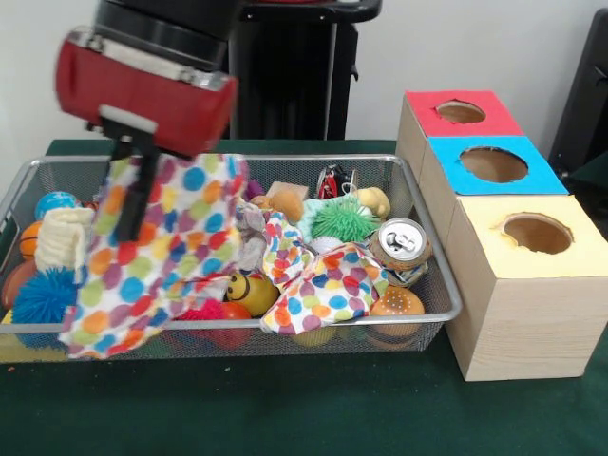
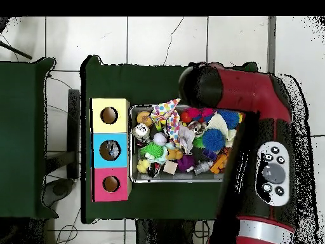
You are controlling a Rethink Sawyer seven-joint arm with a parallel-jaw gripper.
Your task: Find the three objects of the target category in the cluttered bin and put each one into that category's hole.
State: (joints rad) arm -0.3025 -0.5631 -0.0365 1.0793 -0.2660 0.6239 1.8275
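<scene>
The wire-mesh bin point(image 1: 380, 159) sits on the green table, full of toys; it also shows in the overhead view point(image 2: 178, 180). My gripper point(image 1: 133, 195) hangs over the bin's left part in the front view, shut on a large polka-dot cloth point(image 1: 152, 266) that is lifted and drapes down over the toys. A second polka-dot cloth point(image 1: 323, 285) lies crumpled at the bin's front middle. Three wooden boxes with holes stand beside the bin: red top point(image 1: 461, 112), blue top point(image 1: 494, 164), yellow top point(image 1: 537, 233). In the overhead view my arm point(image 2: 266, 159) hides the gripper.
In the bin lie a soda can point(image 1: 401, 242), a green spiky ball point(image 1: 342, 220), a yellow smiley ball point(image 1: 249, 290), a blue spiky ball point(image 1: 43, 296) and a burger toy point(image 1: 396, 302). The black pedestal point(image 1: 285, 85) stands behind the bin.
</scene>
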